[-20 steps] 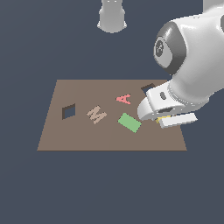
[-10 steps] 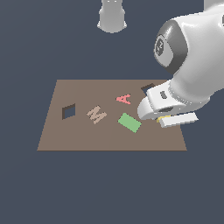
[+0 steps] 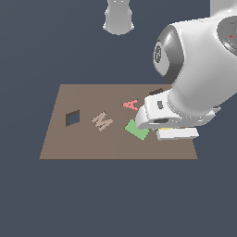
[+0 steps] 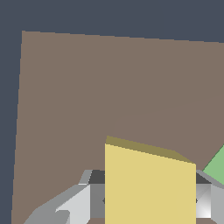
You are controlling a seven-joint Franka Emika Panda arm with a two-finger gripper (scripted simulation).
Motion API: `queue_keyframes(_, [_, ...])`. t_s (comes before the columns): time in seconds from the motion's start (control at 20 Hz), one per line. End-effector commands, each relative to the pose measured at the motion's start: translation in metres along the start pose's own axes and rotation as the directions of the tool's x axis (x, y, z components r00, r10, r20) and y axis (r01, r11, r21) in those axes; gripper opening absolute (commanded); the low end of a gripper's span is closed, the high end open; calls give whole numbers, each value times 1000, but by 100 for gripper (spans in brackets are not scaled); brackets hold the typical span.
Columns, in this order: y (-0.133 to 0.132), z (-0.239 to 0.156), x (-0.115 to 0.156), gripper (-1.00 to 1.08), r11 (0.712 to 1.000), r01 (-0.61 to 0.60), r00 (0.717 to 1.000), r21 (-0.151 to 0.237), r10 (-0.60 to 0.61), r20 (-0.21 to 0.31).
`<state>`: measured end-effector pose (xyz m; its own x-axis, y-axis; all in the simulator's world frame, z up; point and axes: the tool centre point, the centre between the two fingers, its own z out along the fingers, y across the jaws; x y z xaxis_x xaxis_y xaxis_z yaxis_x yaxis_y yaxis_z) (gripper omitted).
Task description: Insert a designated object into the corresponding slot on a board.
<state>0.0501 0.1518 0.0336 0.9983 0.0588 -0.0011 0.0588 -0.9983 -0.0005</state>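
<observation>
The yellow square block [image 4: 148, 183] fills the gap between my gripper's fingers [image 4: 204, 199] in the wrist view, and the gripper [image 4: 151, 210] is shut on it. In the exterior view the gripper [image 3: 175, 133] sits low over the brown board [image 3: 83, 146] at the exterior view's right. The hand hides nearly all of the block there. The slot [image 3: 72, 118], a small square hole with a dark bluish inside, lies far toward the exterior view's left of the board.
A tan M [image 3: 102, 121], a pink A [image 3: 132, 105] and a flat green rectangle [image 3: 136, 129] lie mid-board, the rectangle right beside my hand. A second, diamond-turned hole [image 3: 156, 91] is half hidden behind the arm. A grey pedestal [image 3: 118, 18] stands beyond the board.
</observation>
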Motion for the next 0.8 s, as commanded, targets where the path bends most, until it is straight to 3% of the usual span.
queue_keyframes(0.0, [20,-1,8,-100,997,-74,997,0,74,-1])
queue_keyframes(0.15, [49,-2,18,-100,983,-185,983,0,185,-1])
queue_keyframes(0.35, [91,-2,25,-100,943,-332,943,0,332,-1])
queue_keyframes(0.55, [132,-3,26,-100,883,-469,883,1,469,-1])
queue_keyframes(0.75, [173,-4,21,-100,804,-595,804,1,595,-1])
